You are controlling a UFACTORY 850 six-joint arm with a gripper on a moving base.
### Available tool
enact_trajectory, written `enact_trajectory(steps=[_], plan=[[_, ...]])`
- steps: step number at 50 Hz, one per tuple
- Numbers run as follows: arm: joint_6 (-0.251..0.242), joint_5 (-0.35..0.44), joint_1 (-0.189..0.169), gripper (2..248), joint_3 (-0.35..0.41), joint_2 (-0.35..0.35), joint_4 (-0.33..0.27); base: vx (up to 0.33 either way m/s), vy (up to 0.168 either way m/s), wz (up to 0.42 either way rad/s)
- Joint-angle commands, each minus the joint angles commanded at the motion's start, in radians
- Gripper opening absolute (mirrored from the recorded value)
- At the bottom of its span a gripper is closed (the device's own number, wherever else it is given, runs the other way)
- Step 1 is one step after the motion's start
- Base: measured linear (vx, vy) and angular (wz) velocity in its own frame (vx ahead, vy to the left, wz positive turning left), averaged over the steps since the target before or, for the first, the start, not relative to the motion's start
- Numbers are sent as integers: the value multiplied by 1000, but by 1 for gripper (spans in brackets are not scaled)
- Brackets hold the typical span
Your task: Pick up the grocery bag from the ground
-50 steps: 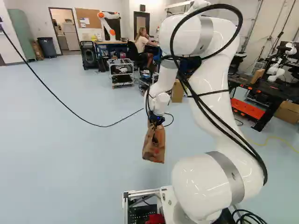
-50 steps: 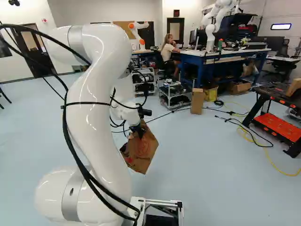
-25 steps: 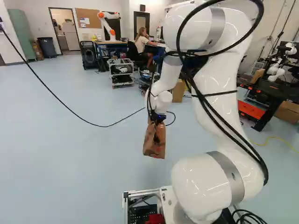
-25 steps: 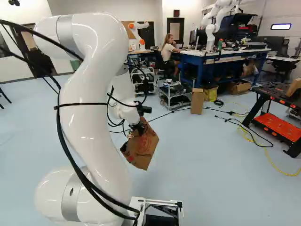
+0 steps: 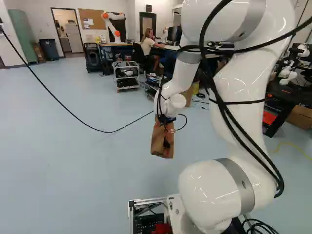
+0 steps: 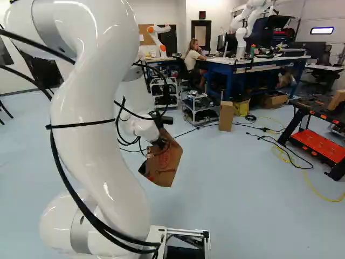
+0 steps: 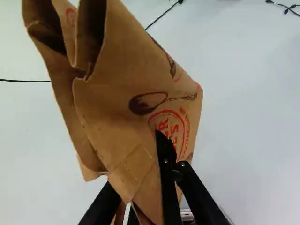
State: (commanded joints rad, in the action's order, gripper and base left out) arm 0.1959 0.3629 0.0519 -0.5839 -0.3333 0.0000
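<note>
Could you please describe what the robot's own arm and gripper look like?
The arm is glossy white, with rounded segments and grey bands at its joints. Black cables loop along it, bound by a thin black strap. The gripper is black with slim fingers.

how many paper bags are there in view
1: the paper bag hangs gripped in the tool, ahead of the base. Any others behind the arm would be hidden.

Pale blue floor [image 5: 73,161], white walls [image 6: 323,21], cluttered blue workbench [image 6: 259,66].
</note>
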Motion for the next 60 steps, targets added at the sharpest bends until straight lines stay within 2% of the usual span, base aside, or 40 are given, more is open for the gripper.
enact_trajectory(steps=[38, 60], plan=[[-111, 289, -29, 30, 281, 347, 0, 0, 0, 0], [-156, 407, -41, 30, 397, 489, 0, 0, 0, 0]])
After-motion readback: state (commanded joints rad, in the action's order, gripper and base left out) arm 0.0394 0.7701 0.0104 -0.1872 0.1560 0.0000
